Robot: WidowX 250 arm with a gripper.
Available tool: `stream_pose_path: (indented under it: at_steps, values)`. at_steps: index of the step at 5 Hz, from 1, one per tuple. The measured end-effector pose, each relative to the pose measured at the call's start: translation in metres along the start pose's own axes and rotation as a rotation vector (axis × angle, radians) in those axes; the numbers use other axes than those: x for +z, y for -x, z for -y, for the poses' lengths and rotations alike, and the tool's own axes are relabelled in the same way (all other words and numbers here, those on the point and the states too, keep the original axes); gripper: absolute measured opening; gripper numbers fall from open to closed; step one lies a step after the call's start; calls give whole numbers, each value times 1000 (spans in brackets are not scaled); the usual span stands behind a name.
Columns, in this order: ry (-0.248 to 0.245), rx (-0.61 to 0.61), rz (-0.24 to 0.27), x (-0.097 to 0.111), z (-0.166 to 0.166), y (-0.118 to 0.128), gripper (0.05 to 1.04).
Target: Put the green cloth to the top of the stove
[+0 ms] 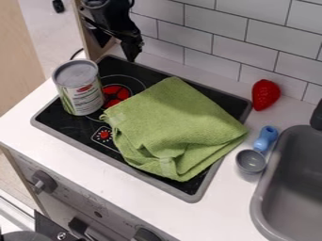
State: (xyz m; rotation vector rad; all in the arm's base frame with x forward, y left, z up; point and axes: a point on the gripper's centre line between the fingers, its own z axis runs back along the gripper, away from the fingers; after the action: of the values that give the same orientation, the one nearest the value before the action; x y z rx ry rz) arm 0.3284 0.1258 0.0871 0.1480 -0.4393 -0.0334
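The gripper [131, 52] hangs at the upper left of the camera view, above the stove's back edge and behind the can, apart from the cloth. The green cloth [173, 124] lies spread and loosely folded over the middle and right part of the black stove top [75, 127], covering part of the burner markings. One corner of it points to the back wall, and its right corner reaches the stove's right rim.
A can [80, 89] stands on the stove's left part. Right of the stove are a red strawberry [265, 94] by the wall, a blue-handled grey scoop [252, 161] and the grey sink [299, 188]. Knobs [44, 181] line the front.
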Motion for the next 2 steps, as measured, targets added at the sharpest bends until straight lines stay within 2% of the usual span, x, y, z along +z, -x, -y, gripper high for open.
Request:
stream_pose_path:
  at_steps: [1,2]
  values:
    - [18,12,-29,-7,4,7,999]
    - [103,99,-38,-5,32,10,999]
